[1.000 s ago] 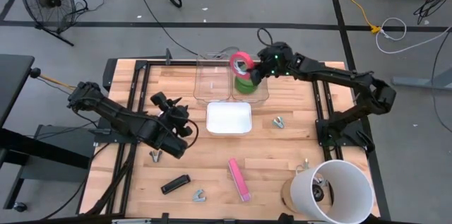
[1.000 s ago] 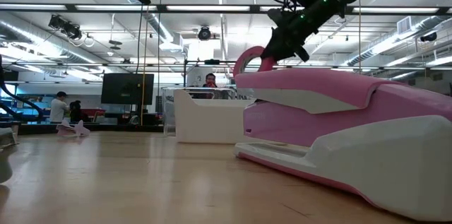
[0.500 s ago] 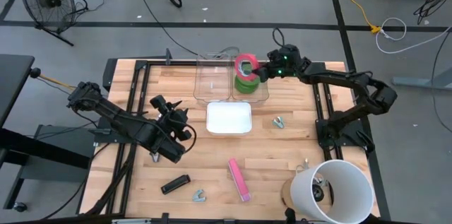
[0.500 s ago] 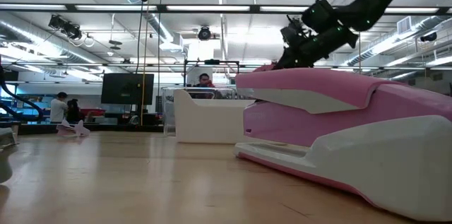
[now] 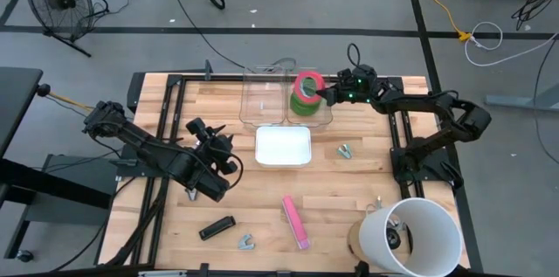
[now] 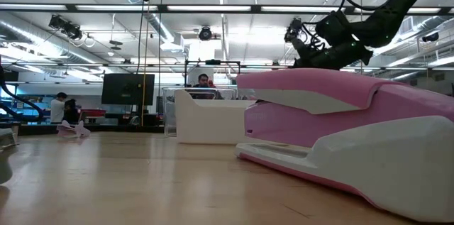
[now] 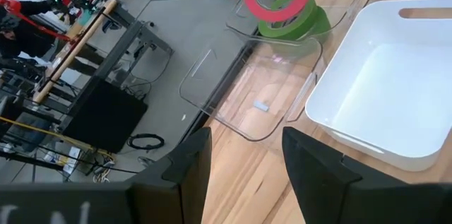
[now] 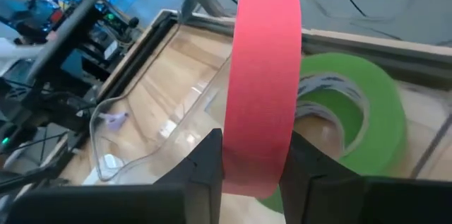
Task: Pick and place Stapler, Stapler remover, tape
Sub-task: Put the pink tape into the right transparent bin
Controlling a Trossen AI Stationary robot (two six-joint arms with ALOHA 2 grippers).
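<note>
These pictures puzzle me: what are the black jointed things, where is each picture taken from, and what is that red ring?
They are two robot arms at a wooden table. One camera looks down from above, one sits at table height, one rides on each wrist. The right gripper holds the pink-red tape roll over green tape rolls in a clear bin. The left gripper waits open and empty beside a white tray. A pink stapler lies near the front.
</note>
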